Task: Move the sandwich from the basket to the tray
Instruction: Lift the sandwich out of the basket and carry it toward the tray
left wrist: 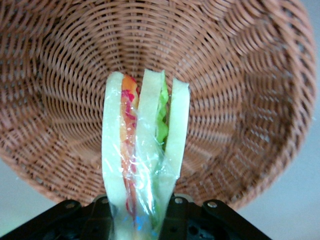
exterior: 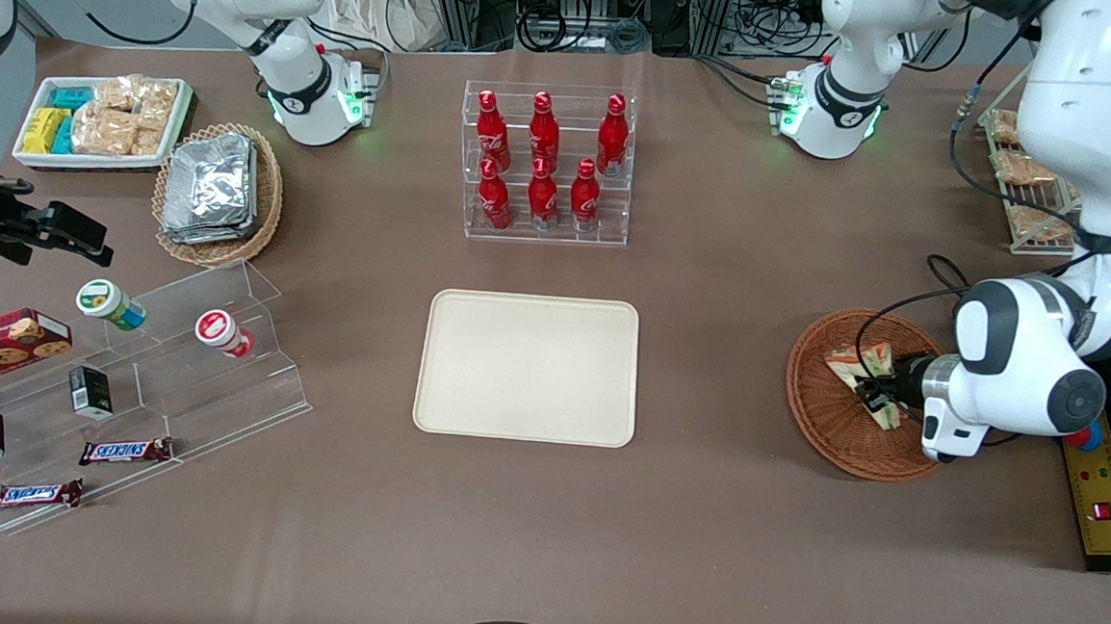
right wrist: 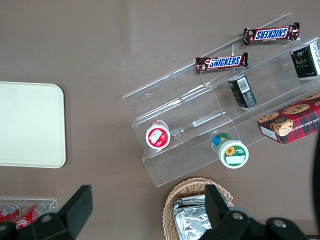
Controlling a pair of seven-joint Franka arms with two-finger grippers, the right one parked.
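A brown table seen from the front. Toward the working arm's end sits a round reddish-brown wicker basket [exterior: 834,411], and the left arm's gripper [exterior: 874,394] reaches into it. The fingers are clamped on a wrapped triangular sandwich [exterior: 859,361] — pale bread with a stripe of orange-red filling and a stripe of green lettuce. In the wrist view the sandwich [left wrist: 142,150] stands on edge between the black fingers [left wrist: 187,220], with the woven floor and wall of the basket [left wrist: 240,90] filling the space around it. Whether the sandwich touches the basket floor or is raised off it cannot be told.

In the middle of the table, well apart from the basket, lies a large cream-beige tray [exterior: 528,366] with rounded corners and a low rim; nothing rests on it.

Farther from the front camera than the tray stands a clear stepped rack holding six red cola bottles [exterior: 545,162]. Toward the parked arm's end is a lighter wicker basket of foil packets [exterior: 216,190], a small white tray of snack packets [exterior: 104,120], and a clear stepped stand [exterior: 177,356] — near it, two Snickers bars [exterior: 125,451].
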